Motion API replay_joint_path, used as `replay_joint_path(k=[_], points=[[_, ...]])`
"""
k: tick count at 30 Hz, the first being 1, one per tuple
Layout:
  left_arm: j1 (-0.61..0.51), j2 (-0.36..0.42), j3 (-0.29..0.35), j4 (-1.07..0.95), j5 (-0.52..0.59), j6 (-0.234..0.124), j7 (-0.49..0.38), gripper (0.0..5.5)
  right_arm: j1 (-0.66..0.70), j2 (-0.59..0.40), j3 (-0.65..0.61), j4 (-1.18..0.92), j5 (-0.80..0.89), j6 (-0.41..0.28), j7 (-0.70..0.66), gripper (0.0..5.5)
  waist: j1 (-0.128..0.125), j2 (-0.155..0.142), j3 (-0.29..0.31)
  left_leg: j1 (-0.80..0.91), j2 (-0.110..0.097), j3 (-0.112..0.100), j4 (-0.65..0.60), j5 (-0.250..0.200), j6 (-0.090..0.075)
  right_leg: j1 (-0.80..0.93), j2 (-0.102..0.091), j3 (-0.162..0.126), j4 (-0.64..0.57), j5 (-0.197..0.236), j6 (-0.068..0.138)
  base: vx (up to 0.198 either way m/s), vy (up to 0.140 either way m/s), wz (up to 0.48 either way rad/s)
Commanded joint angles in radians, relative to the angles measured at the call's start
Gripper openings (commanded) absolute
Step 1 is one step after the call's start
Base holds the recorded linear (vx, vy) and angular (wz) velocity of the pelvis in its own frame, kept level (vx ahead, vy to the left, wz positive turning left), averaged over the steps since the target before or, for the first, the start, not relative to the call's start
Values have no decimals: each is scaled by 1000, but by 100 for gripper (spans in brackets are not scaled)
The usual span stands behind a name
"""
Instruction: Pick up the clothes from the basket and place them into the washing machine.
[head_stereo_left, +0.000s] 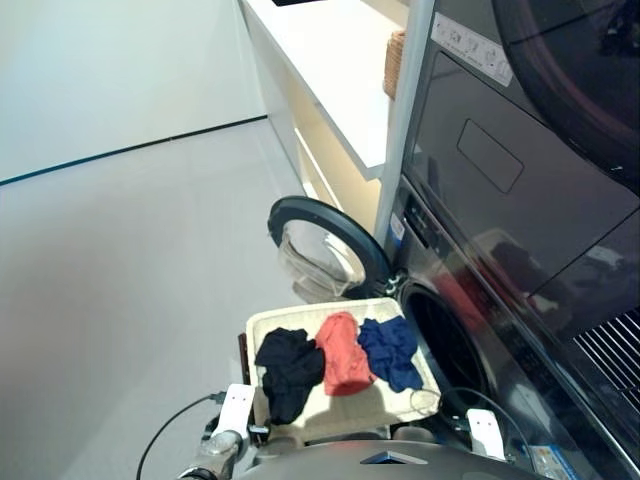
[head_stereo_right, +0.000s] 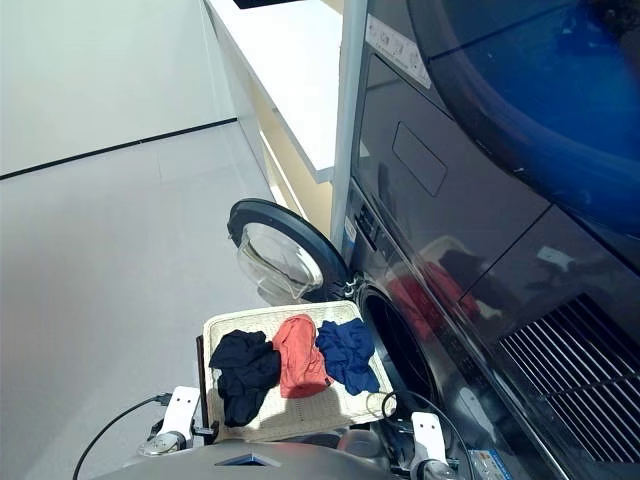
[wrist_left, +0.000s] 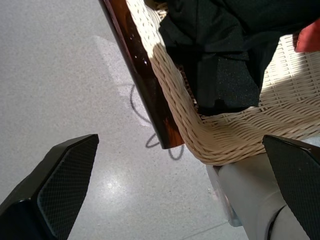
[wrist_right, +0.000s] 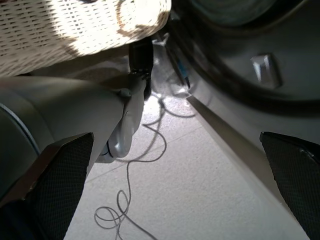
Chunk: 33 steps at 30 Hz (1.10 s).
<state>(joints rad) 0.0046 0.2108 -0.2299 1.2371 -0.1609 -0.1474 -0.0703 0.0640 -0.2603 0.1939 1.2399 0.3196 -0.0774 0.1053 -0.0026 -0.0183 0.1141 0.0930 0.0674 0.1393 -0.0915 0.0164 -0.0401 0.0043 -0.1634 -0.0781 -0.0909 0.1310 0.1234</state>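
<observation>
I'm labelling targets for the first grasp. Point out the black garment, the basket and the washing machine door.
black garment (head_stereo_left: 288, 372), left eye view, middle of the cloth.
basket (head_stereo_left: 262, 322), left eye view, bare far-left rim.
washing machine door (head_stereo_left: 322, 250), left eye view, clear glass bulge.

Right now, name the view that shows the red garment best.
The left eye view: the red garment lies whole in the basket, between the black one and the blue one. The right eye view shows the same. The left wrist view catches only an edge; the right wrist view shows none.
</observation>
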Motion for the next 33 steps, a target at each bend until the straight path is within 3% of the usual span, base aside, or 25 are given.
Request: replay_joint_path(k=[1, 10, 14, 20, 25, 33], points=[[-54, 9, -4, 14, 0, -15, -4, 550, -65, -3, 22, -26, -11, -30, 5, 550, -18, -15, 42, 26, 20, 12, 4, -24, -29, 82, -25, 17, 4, -70, 44, 0, 0, 0], [-70, 10, 2, 1, -30, -16, 16, 550, -74, -2, 20, -35, -11, -32, -17, 550, -19, -15, 53, 21, 22, 9, 4, -23, -32, 76, -26, 15, 4, -72, 44, 0, 0, 0], [-88, 10, -10, -69, -64, -28, 42, 550, -77, -15, 43, -149, -35, -46, -47, 550, -24, -13, 71, 11, 27, 5, 4, -18, -34, 67, -22, 20, 5, -71, 41, 0, 0, 0], [-141, 8, -59, -224, -144, -39, 85, 550, -75, -27, 75, -388, 7, -54, -65, 550, -36, -12, 128, -22, 32, 3, 4, 4, -34, 15, -13, 27, 48, -80, 37, -35, -5, 3], [-225, 7, -115, -311, -159, -47, 136, 550, -123, -32, 129, -597, 53, -66, -83, 550, -44, -27, 190, -81, 42, 3, 64, 0, -36, -49, -4, 50, 94, -85, 31, -53, -15, -33], [-332, 44, -168, -481, -83, -63, 256, 550, -202, -71, 176, -883, 46, -116, -145, 550, -47, -61, 309, -231, 59, -8, 205, -30, -41, -197, 21, 87, 196, -90, 24, -66, -30, -98]])
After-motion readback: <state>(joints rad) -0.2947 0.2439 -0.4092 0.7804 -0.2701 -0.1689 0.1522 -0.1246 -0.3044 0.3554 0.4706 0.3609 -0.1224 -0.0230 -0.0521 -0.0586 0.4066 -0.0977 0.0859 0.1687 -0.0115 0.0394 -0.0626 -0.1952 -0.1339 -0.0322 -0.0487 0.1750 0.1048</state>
